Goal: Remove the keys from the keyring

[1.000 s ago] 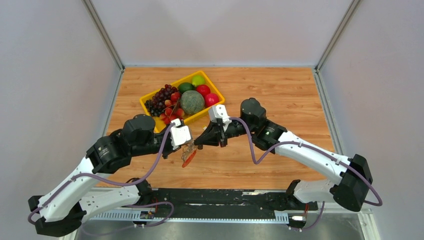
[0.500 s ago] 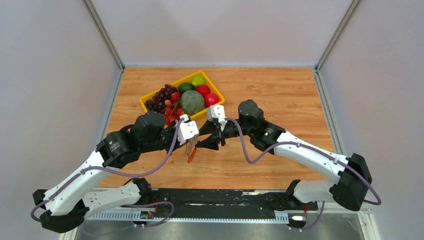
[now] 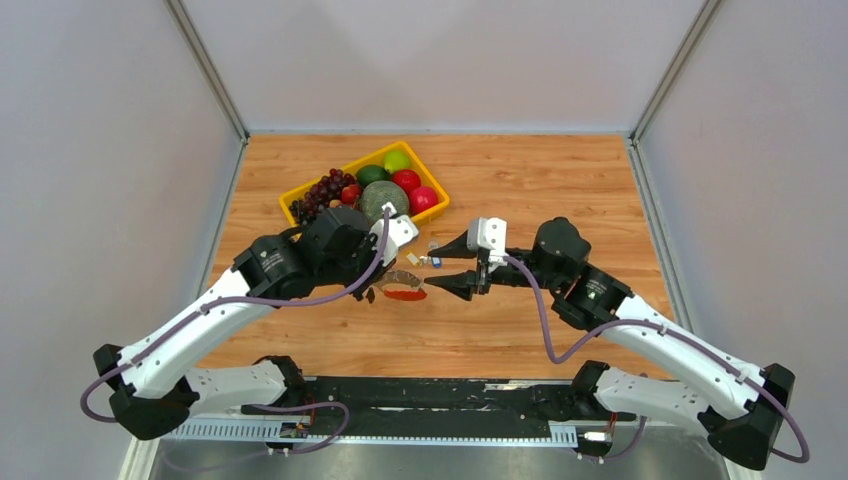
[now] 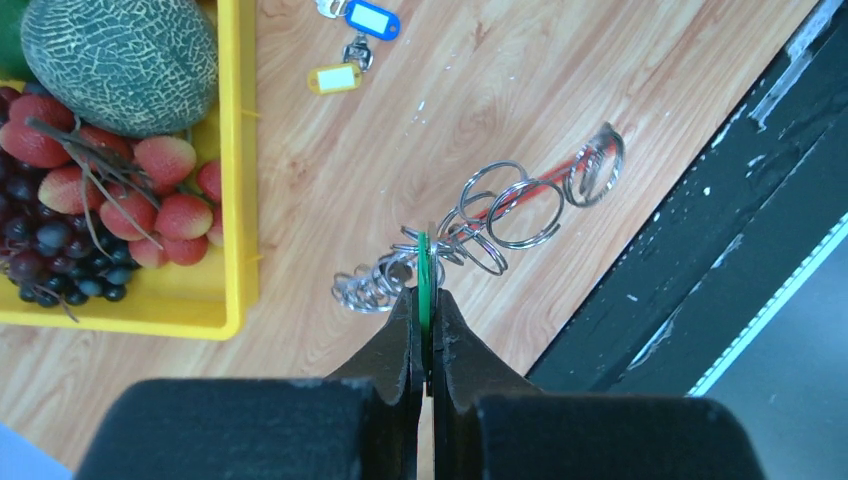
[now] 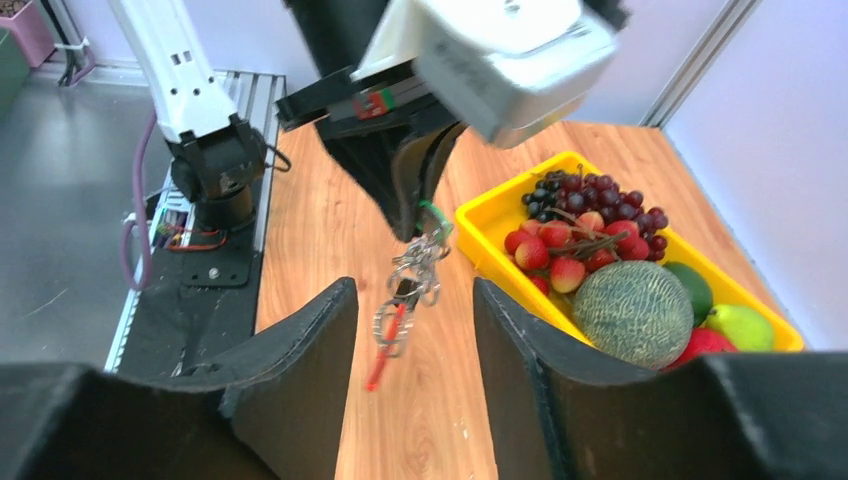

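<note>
L claw [image 4: 423, 300] clamped on thin green tag [image 4: 423, 268]; R claw [image 3: 445, 266] jaws apart, empty.
Off L tips hangs a tangle of silver wire loops; slim red piece [image 3: 405, 294] at far end, partly behind loops. Beyond: woodgrain table [image 4: 520, 80], yellow plastic tray [image 4: 245, 150].

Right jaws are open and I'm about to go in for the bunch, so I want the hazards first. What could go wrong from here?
1. The left gripper pinches only the thin green tag, edge-on; a pull on the hanging ring bunch might slide it out.
2. The ring bunch and red clip dangle loosely, so the right gripper may close on the wrong ring.
3. The blue tag and yellow tag lie loose nearby and could get swept.
</note>
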